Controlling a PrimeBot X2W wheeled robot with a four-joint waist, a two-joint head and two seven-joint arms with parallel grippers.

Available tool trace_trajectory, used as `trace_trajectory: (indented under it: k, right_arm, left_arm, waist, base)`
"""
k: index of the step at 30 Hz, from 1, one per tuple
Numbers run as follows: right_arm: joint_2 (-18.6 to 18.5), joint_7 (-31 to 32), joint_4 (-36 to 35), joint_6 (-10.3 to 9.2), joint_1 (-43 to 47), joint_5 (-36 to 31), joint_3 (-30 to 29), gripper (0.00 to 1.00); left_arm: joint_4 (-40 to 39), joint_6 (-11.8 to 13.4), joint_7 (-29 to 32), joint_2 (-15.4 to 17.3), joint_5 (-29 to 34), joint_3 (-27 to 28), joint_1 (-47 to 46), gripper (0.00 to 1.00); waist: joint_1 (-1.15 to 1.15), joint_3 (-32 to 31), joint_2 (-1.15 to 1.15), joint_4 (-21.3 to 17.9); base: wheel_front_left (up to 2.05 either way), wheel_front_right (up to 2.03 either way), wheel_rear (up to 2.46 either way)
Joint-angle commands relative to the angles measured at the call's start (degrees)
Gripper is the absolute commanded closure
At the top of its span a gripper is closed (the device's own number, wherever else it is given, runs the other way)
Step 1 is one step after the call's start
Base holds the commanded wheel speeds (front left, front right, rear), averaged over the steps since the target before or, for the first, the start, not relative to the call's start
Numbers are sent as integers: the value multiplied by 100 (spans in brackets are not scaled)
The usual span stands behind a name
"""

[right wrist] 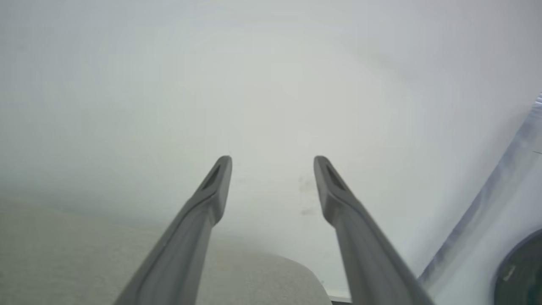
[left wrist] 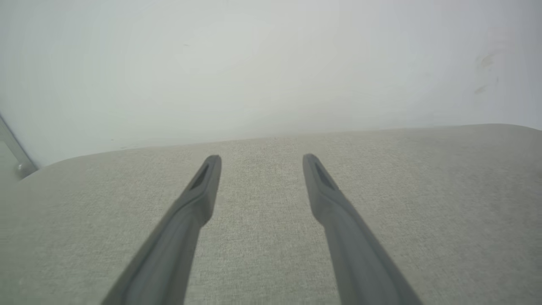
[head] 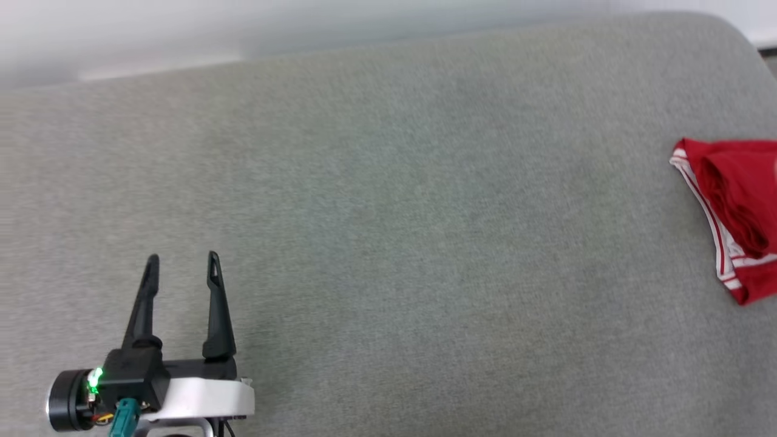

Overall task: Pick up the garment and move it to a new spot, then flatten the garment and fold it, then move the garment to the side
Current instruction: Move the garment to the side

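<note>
My left gripper (head: 183,257) sits at the lower left of the head view, well above the grey upholstered surface (head: 394,212). Its two long dark fingers (head: 218,315) point away from me and stand well apart, with nothing between them. A small green light (head: 94,381) glows on the wrist housing, and a teal connector (head: 124,419) hangs just below it.

From my left wrist I look along those same fingers, spread wide over bare grey weave. Beyond them the cushion ends at a rounded far edge, with a white wall (left wrist: 254,63) behind it. A pale metal bar (left wrist: 12,154) slants in at the left edge of that view.

My right gripper (right wrist: 272,157) is open just as wide and holds nothing. It points past a rounded corner of the cushion towards the wall. A pale strip (right wrist: 487,190) runs diagonally at the right of that view, and part of a dark round object (right wrist: 525,275) shows in the lower right corner. I cannot tell what it is.

The garment (head: 737,200) lies far over on my right, cut off by the edge of the head view and well apart from my left gripper. It rests on the cushion as a compact red packet, folded in layers. Its red-and-white striped trim (head: 719,249) runs along the side that faces the open middle.
</note>
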Motion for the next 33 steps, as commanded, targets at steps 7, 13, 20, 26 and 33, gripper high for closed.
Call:
trace_trajectory:
  k: [7, 13, 20, 26, 33]
  right_arm:
    - [1219, -74, -1164, -4, 1491, -275, -112, 0]
    - [1864, -73, -1561, -4, 2586, -437, -276, 0]
    - [2273, -75, -1775, -4, 3582, -510, -441, 0]
    - [2483, -75, -2036, -3, 4187, -507, -607, 0]
    - [2581, -76, -2290, -3, 4662, -472, -724, 0]
  left_arm:
    - [86, -21, -11, -71, -28, -78, 220, 0]
    - [185, -33, -11, -92, -48, -128, 335, 0]
    - [311, -12, -11, -104, -72, -166, 478, 0]
    - [429, -61, -11, -109, -114, -191, 628, 0]
    - [507, -159, -12, -112, -118, -192, 814, 0]
  waist:
    - [0, -576, 0, 412]
    - [0, -836, 0, 573]
    - [0, -1093, 0, 686]
    - [0, -1314, 0, 757]
    - [0, -1518, 0, 750]
  base:
    - [0, 0, 0]
    - [0, 0, 0]
    - [0, 0, 0]
    - [0, 0, 0]
    - [0, 0, 0]
